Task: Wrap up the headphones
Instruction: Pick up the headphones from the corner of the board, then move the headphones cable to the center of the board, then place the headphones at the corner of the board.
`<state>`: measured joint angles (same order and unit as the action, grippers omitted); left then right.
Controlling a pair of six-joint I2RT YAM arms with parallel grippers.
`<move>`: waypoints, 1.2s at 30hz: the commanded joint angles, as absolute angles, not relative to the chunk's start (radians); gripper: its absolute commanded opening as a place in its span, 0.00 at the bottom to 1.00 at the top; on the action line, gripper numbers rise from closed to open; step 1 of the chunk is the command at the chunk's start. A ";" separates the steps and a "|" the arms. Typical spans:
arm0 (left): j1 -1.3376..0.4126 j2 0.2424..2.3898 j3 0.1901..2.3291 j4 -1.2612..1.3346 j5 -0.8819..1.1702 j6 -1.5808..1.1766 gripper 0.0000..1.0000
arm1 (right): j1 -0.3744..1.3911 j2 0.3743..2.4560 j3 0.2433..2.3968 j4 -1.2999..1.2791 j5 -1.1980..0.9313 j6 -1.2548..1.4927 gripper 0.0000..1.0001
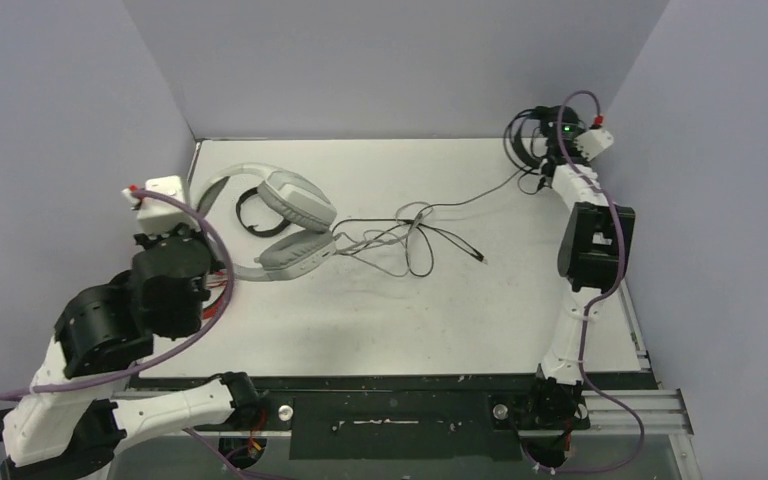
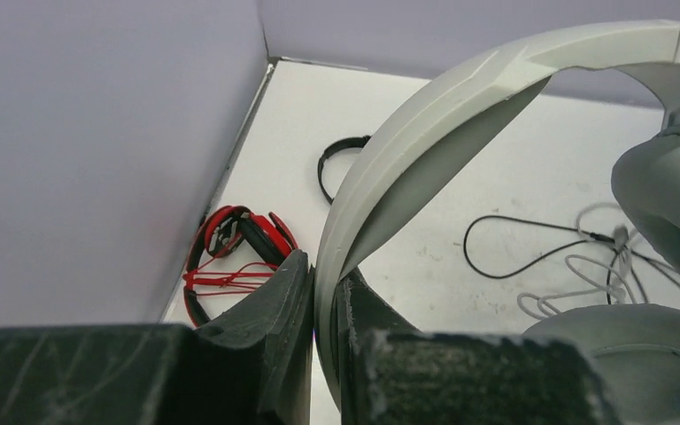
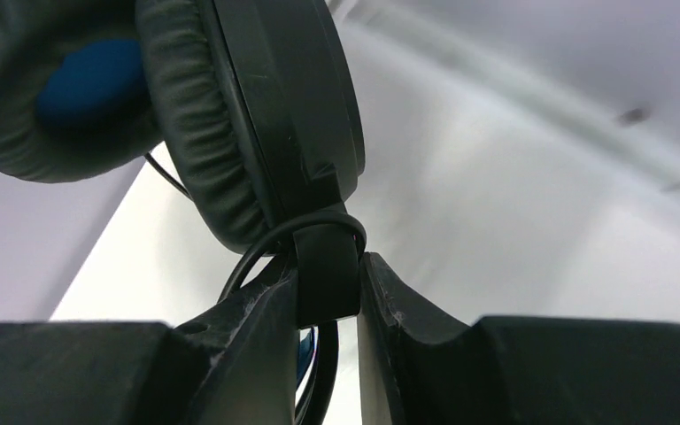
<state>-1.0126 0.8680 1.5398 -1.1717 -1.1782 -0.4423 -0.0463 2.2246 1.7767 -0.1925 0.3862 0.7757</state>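
Observation:
My left gripper (image 2: 326, 301) is shut on the headband of the white-grey headphones (image 2: 443, 115); both its ear cups hang above the table (image 1: 295, 225). The gripper sits at the band's left end (image 1: 200, 222). The small all-black headset (image 1: 253, 212) lies below that band and shows in the left wrist view (image 2: 341, 159). The red-and-black headset (image 2: 235, 257), its red cable bundled, lies by the left wall, mostly under my left arm (image 1: 222, 290). My right gripper (image 3: 328, 283) is shut on the black-with-blue headphones (image 3: 257, 115), held at the far right corner (image 1: 532, 140).
Loose grey and black cables (image 1: 410, 235) tangle on the table middle, one running to the right-hand headset. The left wall (image 2: 97, 159) is close beside my left gripper. The right wall and back corner are close to my right gripper.

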 commanded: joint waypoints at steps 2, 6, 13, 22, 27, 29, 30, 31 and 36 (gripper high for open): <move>-1.011 0.800 1.632 -1.036 -1.241 -0.391 0.03 | -0.124 2.108 1.760 -0.174 0.466 0.769 0.05; -1.013 0.810 1.633 -0.993 -1.181 -0.372 0.04 | -0.127 2.127 1.738 -0.170 0.380 0.705 0.24; -1.013 0.837 1.644 -0.966 -1.132 -0.368 0.05 | -0.094 2.118 1.637 -0.144 0.268 0.592 0.34; -1.014 0.847 1.656 -0.938 -1.112 -0.353 0.06 | 0.095 1.802 1.383 -0.122 0.208 0.250 0.92; -1.015 0.836 1.661 -0.895 -1.129 -0.320 0.06 | 0.322 1.582 1.109 -0.083 0.233 0.305 0.92; -1.015 0.828 1.659 -0.875 -1.132 -0.305 0.06 | 0.385 1.590 1.087 -0.080 0.233 0.364 0.89; -1.017 0.827 1.657 -0.867 -1.130 -0.300 0.06 | 0.411 1.608 1.102 -0.101 0.245 0.408 0.87; -1.017 0.824 1.654 -0.859 -1.129 -0.296 0.06 | 0.433 1.635 1.126 -0.118 0.241 0.434 0.86; -1.017 0.804 1.638 -0.844 -1.124 -0.294 0.06 | 0.554 1.766 1.239 -0.170 0.264 0.396 0.74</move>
